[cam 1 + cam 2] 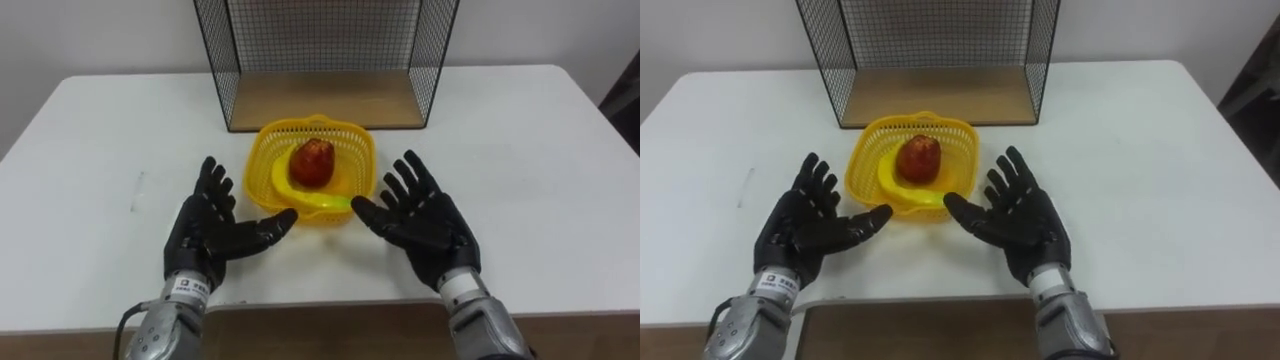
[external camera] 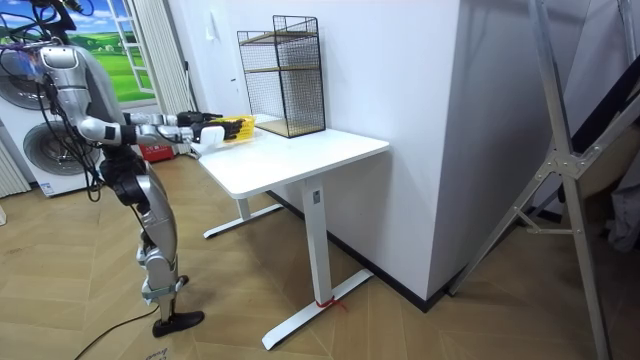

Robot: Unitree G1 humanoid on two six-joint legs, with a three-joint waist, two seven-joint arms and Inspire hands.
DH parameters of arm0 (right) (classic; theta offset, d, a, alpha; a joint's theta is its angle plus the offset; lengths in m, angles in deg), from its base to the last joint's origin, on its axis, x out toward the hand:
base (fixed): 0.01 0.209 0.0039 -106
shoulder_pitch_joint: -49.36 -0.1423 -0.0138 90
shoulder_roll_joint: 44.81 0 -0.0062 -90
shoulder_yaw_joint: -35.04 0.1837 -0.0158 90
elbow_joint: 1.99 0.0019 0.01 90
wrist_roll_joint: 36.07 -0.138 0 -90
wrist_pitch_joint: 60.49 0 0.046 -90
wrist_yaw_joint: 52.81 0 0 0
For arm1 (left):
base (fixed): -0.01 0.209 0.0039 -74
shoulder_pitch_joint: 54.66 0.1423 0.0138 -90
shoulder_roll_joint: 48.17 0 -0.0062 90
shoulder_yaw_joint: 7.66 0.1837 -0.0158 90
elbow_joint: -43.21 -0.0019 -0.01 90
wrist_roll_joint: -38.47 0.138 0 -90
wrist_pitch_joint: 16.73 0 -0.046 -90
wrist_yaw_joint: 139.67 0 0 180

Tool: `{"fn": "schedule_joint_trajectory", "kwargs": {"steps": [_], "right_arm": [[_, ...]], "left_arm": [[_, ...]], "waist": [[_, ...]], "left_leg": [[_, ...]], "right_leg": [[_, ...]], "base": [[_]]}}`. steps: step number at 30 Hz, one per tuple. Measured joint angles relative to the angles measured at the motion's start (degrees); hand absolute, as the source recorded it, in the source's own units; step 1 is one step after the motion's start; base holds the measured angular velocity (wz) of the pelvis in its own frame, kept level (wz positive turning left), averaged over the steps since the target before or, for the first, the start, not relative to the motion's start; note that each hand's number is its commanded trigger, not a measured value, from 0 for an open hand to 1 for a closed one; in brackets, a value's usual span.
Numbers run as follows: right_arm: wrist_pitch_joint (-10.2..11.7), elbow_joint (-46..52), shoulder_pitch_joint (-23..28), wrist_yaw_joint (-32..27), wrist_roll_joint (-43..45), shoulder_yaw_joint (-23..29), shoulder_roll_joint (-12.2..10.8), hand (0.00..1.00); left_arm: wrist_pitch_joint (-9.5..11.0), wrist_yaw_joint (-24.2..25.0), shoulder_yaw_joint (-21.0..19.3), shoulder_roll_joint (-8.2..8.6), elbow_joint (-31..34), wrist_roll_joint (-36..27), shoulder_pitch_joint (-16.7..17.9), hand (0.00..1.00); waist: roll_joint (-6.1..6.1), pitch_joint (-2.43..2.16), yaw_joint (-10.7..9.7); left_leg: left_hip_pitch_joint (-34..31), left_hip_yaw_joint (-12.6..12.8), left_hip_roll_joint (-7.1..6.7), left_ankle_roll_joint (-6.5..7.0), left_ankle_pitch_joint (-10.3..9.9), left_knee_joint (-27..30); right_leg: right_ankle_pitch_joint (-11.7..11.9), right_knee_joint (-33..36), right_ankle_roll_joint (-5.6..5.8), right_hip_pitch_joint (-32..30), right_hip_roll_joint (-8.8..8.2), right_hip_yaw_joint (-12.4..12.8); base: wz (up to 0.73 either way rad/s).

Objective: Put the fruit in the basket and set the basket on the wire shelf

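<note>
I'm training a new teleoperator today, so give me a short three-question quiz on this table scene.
1. True or false: the basket already stands in the wire shelf.
2. What lies in the basket? A) an apple and a banana B) an orange only C) nothing
3. Fill in: the left hand and right hand flank the basket with fingers ___.
Key: 1 false, it stands on the table before the shelf; 2 A; 3 open.

Yellow basket (image 1: 262, 165) upright before wire shelf (image 1: 325, 100), holding red apple (image 1: 313, 162), banana (image 1: 315, 202)
</note>
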Motion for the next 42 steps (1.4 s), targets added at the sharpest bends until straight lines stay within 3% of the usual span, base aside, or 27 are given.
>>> {"fn": "schedule_joint_trajectory", "kwargs": {"steps": [13,29,38,42], "right_arm": [[-0.7,-2.0,-3.7,2.1,2.5,-0.9,0.0,0.0],[-0.7,-2.0,-4.6,2.2,6.7,-0.8,0.3,0.0],[-0.7,-2.3,-6.3,2.0,9.1,-0.7,0.8,0.0],[-0.8,-3.0,-8.0,1.2,12.7,-0.8,1.3,0.0]], "left_arm": [[-1.2,2.1,0.4,-0.07,-1.0,0.1,-6.0,0.0],[-1.2,2.2,0.5,-0.21,-1.0,0.8,-6.2,0.0],[-1.2,2.2,0.5,-0.88,-1.0,1.1,-7.9,0.0],[-1.2,2.2,0.8,-1.35,-1.0,1.2,-8.1,0.0]], "waist": [[-0.37,0.07,-0.8],[-0.28,0.14,-2.1],[-0.27,0.23,-2.3],[-0.73,0.52,-2.0]], "left_leg": [[-0.8,0.7,0.1,0.0,0.0,0.1],[-0.8,0.9,0.15,0.0,0.0,0.0],[-1.1,1.0,0.15,0.01,0.0,-0.1],[-0.4,2.1,0.19,0.01,0.0,-0.4]], "right_leg": [[0.0,0.9,-0.05,-1.5,0.01,0.8],[0.1,1.0,-0.15,-1.7,0.05,0.8],[0.1,1.0,-0.15,-2.0,0.09,1.2],[0.1,1.0,-0.15,-2.0,0.21,2.2]], "base": [[-0.03],[0.0],[-0.01],[-0.12]]}}
